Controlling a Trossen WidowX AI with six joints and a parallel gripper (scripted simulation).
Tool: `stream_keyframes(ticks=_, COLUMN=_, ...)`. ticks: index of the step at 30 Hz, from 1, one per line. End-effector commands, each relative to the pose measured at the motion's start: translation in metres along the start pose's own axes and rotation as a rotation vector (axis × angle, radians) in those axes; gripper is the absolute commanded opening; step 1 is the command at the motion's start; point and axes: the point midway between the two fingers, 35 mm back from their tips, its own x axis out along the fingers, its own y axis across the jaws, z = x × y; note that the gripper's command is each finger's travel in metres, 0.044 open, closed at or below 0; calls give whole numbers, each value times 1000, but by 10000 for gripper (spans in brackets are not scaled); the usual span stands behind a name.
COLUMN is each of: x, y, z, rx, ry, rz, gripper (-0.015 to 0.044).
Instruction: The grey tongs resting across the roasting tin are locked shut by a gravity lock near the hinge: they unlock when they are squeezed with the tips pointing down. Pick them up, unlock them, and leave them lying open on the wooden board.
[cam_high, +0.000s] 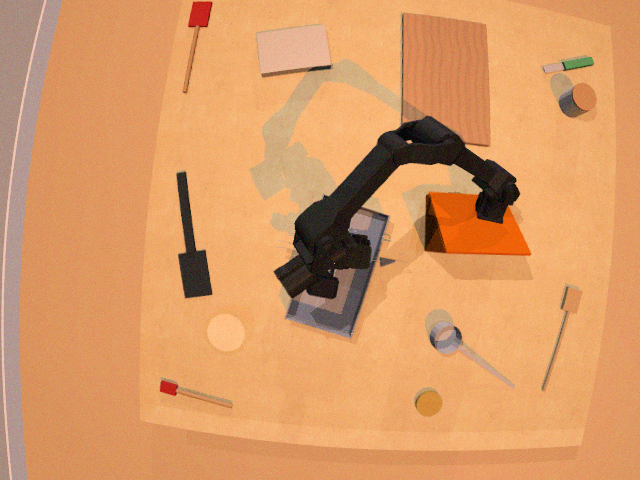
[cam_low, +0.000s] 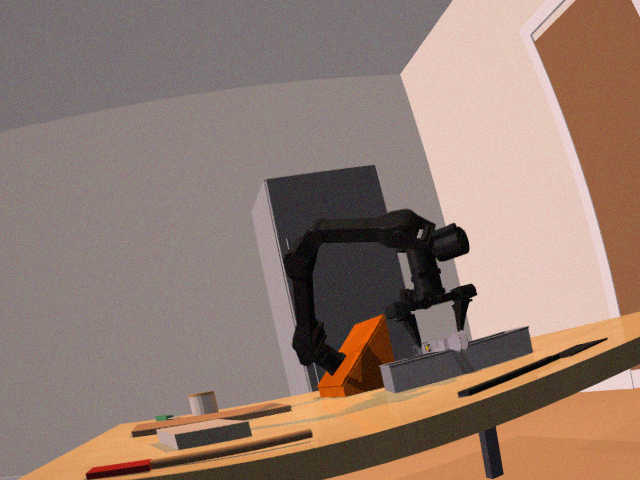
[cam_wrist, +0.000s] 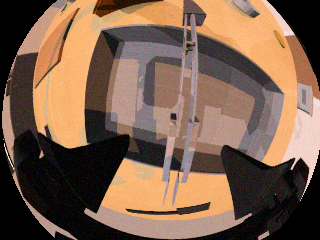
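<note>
The grey tongs (cam_low: 457, 341) (cam_wrist: 194, 75) lie across the roasting tin (cam_high: 364, 291) (cam_low: 413, 373) (cam_wrist: 97, 85), their two long arms close together. The dark hinge end (cam_high: 386, 261) (cam_wrist: 195, 16) sticks out past one long wall, on the orange wedge's side; the tips pass the opposite wall. A small gold part shows near the hinge. My gripper (cam_high: 341, 268) (cam_low: 440, 338) (cam_wrist: 178, 146) is open and empty, pointing down over the tin, with one finger on each side of the tongs in the wrist view. In the top view the arm hides most of the tongs. The wooden board (cam_high: 444, 62) (cam_low: 273, 409) (cam_wrist: 57, 45) lies flat, bare of objects.
An orange wedge (cam_high: 475, 235) (cam_low: 356, 356) stands beside the tin at the arm's base. A pale block (cam_high: 293, 49) (cam_low: 206, 432) lies left of the board in the top view. A black spatula (cam_high: 195, 276), a ladle (cam_high: 445, 338), a can (cam_high: 584, 98) and a cream disc (cam_high: 225, 332) lie around.
</note>
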Motion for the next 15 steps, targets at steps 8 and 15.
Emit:
stream_keyframes(ticks=8, x=21, y=1, z=0, rx=-3, ry=-1, rz=5, gripper=440)
stream_keyframes(ticks=15, x=32, y=2, z=0, rx=-3, ry=-1, rz=6, gripper=440)
